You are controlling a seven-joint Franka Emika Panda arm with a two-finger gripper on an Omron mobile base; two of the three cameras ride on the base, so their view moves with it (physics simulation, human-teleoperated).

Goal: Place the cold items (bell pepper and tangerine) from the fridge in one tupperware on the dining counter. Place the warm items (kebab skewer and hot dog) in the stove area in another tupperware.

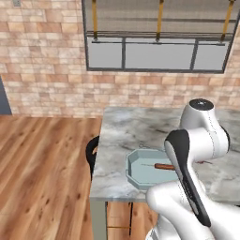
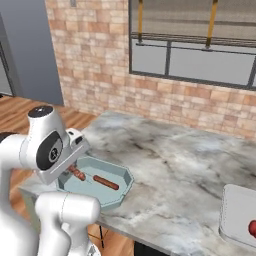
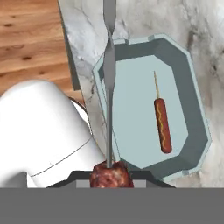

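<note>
Two warm items are in play, and I read this as the drop-off of the second. The pale teal octagonal plastic tupperware (image 3: 197,127) sits at the near-left edge of the grey marbled bench (image 2: 190,165), centre right of the hand view. Inside it lies the reddish-brown hot dog on a thin wooden stick (image 3: 162,124), flat on the floor of the tub, stick pointing to the top of the frame.

The end effector (image 2: 75,167) is pressed together, pinching the kebab skewer with dark red meat chunks and a long grey metal rod (image 3: 109,131). The meat shows at the bottom centre of the hand view, the rod running up past the tub's left rim. In the right base view the meat hangs just over the tub's left end.

Handling, my judgement: light and stiff along the rod, but the meat is soft and likely greasy, so it could twist in the grip. The rod overhangs the rim; it may tip out on release.

No brands, labels or writing readable anywhere.
</note>
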